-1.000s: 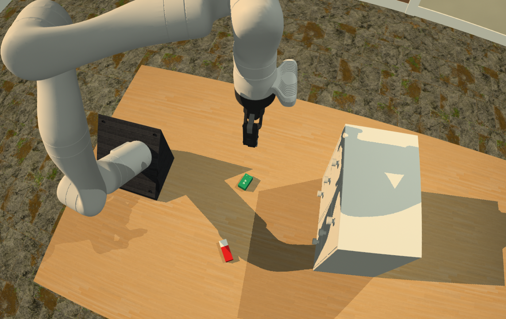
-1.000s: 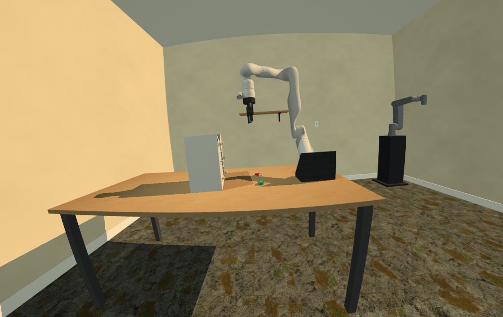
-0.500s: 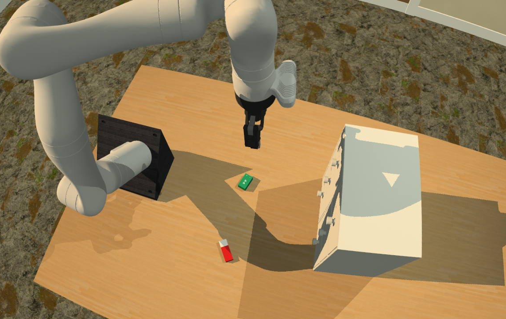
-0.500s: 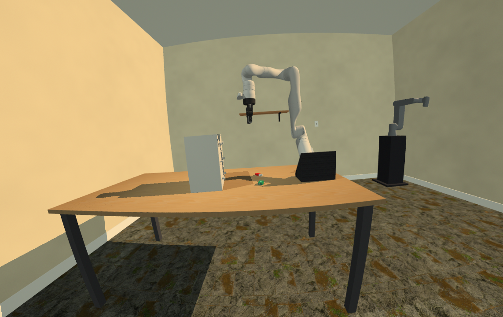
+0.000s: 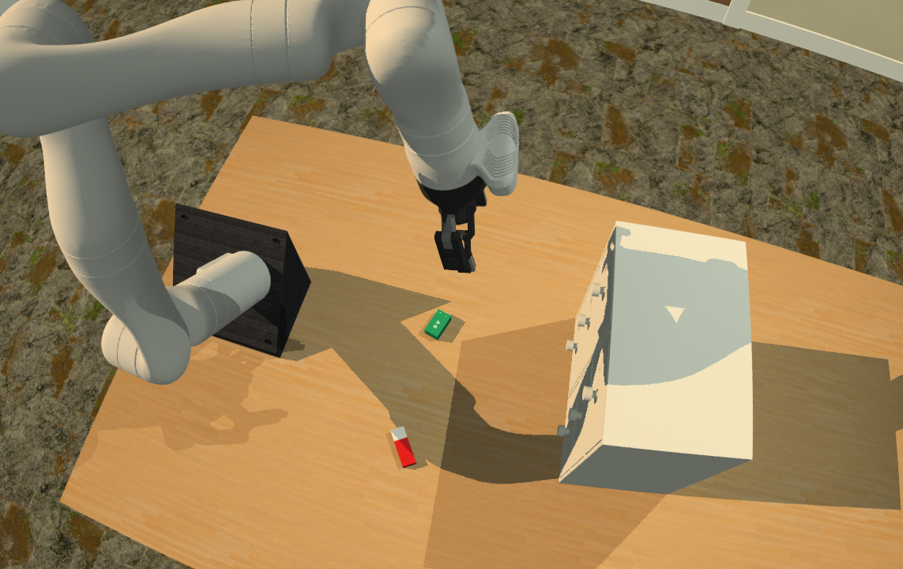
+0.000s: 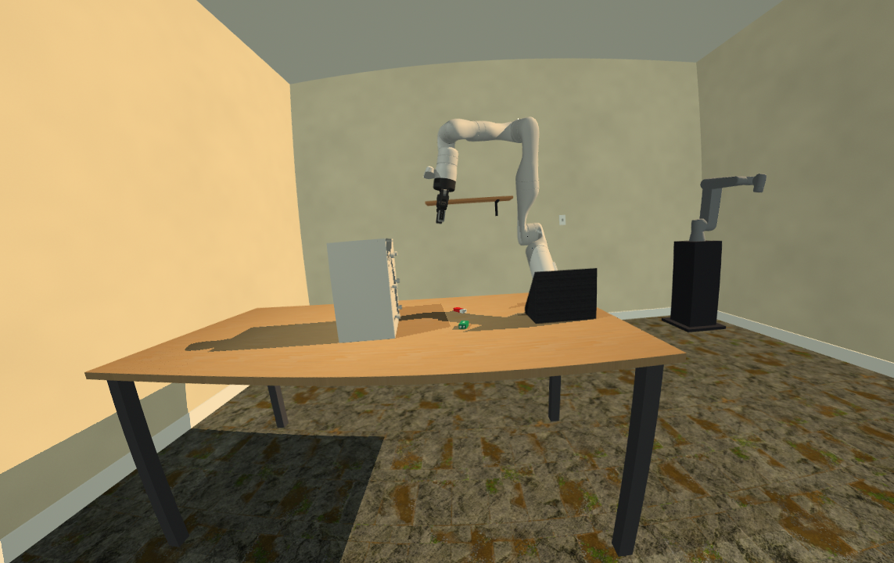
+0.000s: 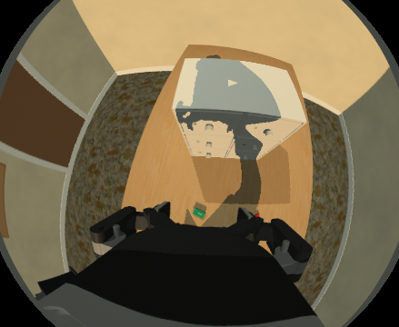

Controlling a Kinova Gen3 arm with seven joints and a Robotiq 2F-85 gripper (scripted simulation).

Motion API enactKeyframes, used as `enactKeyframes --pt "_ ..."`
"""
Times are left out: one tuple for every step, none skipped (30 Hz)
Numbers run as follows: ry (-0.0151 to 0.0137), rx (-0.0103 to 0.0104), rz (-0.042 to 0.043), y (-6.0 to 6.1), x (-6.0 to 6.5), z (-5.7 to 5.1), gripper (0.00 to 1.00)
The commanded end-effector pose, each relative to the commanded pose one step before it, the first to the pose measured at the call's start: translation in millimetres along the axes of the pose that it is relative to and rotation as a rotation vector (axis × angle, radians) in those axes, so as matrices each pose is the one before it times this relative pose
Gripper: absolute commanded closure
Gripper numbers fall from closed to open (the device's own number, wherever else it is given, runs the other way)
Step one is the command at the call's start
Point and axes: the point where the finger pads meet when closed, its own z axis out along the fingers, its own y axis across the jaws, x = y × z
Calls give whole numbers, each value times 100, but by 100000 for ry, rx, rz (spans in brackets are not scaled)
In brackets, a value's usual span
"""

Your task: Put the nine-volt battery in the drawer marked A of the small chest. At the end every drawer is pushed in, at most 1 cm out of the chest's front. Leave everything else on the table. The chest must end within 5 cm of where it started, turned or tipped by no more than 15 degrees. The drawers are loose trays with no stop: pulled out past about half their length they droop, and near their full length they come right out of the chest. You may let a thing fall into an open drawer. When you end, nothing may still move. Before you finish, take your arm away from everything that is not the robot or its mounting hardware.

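One nine-volt battery (image 5: 437, 324) flat on table (image 5: 341, 190), long axis diagonal; end effector (image 5: 456, 260) spread apart, empty.

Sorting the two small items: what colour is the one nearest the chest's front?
Green. It shows best in the top view.

I cannot read any letter marks on the cream box-shaped chest's (image 5: 680, 339) drawer fronts (image 5: 585, 367); knobs (image 5: 570, 345) appear too small.

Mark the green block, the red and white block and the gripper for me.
green block (image 5: 437, 323), top view, middle of its upper face.
red and white block (image 5: 404, 450), top view, its red part.
gripper (image 5: 457, 266), top view, between the fingertips.
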Motion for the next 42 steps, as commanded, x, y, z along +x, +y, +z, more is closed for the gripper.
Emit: enactKeyframes --pt "3888 88 -920 -243 -458 24 0" --pt "1682 -30 15 19 73 142 0" --pt "1747 -47 22 30 71 140 0" --pt "1743 19 -12 -8 74 172 0" --pt "1750 67 -35 -36 76 198 0" --pt "0 0 0 0 0 0 0" --pt "0 0 0 0 0 0 0" --pt "1809 45 -23 -24 73 195 0" --pt "1866 19 -10 -10 70 191 0" --pt "1923 -9 4 5 66 186 0" --pt "1978 -40 18 21 63 180 0" --pt "2032 -74 31 39 59 172 0" --pt "2018 -6 2 7 59 194 0" --pt "1961 119 -47 -55 59 235 0" --pt "2007 73 -28 -34 54 227 0" --pt "2050 25 -9 -12 48 217 0" --pt "2092 -28 9 12 42 205 0" --pt "2132 -83 27 37 37 193 0" --pt "2170 -142 43 64 31 179 0" --pt "2020 135 -37 -55 38 239 0" --pt "2006 146 -36 -62 33 242 0" --pt "2031 74 -16 -33 25 227 0" --pt "0 0 0 0 0 0 0" --pt "0 0 0 0 0 0 0" --pt "2055 -1 2 -2 18 211 0" --pt "2076 -80 17 30 11 194 0" --pt "2095 -161 30 63 4 176 0" --pt "2053 -133 23 53 4 176 0" --pt "1825 237 -28 -95 19 239 0" --pt "1831 154 -13 -64 10 220 0" --pt "1834 70 -1 -32 1 200 0" --pt "1836 -16 6 0 -7 180 0" --pt "1835 -102 10 32 -15 159 0" --pt "1832 -188 10 65 -21 138 0" --pt "1826 -274 7 97 -27 116 0" --pt "1427 116 -1 -40 -16 218 0" --pt "1325 186 4 -66 -18 227 0" --pt "1323 140 6 -49 -23 204 0" --pt "1320 94 7 -33 -27 181 0" --pt "0 0 0 0 0 0 0" --pt "0 0 0 0 0 0 0" --pt "1315 50 5 -17 -30 158 0"
